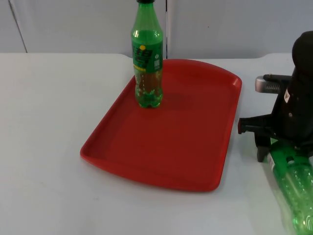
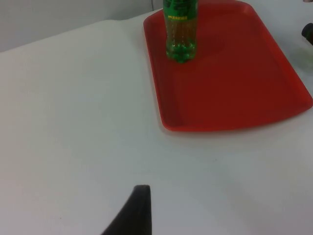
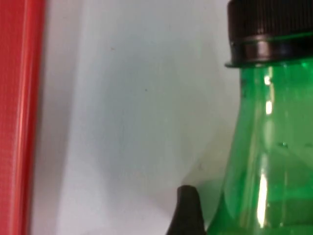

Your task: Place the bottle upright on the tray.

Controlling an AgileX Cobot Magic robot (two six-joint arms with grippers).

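A green bottle (image 1: 147, 58) with a black cap stands upright on the red tray (image 1: 195, 147), near its far left corner; the left wrist view shows the same bottle (image 2: 180, 29) and tray (image 2: 234, 93). A second green bottle (image 1: 296, 191) lies on its side on the white table, right of the tray. My right gripper (image 1: 267, 148) is down at this bottle's neck end. In the right wrist view its black cap (image 3: 270, 22) and green shoulder (image 3: 264, 147) are close beside the gripper (image 3: 188, 211). My left gripper (image 2: 137, 215) waits over bare table, well short of the tray.
The tray's red rim (image 3: 22, 117) runs a short way beside the lying bottle's neck. White table (image 1: 44, 147) spreads out left of and in front of the tray. The grey partition wall (image 1: 73, 24) closes the far side.
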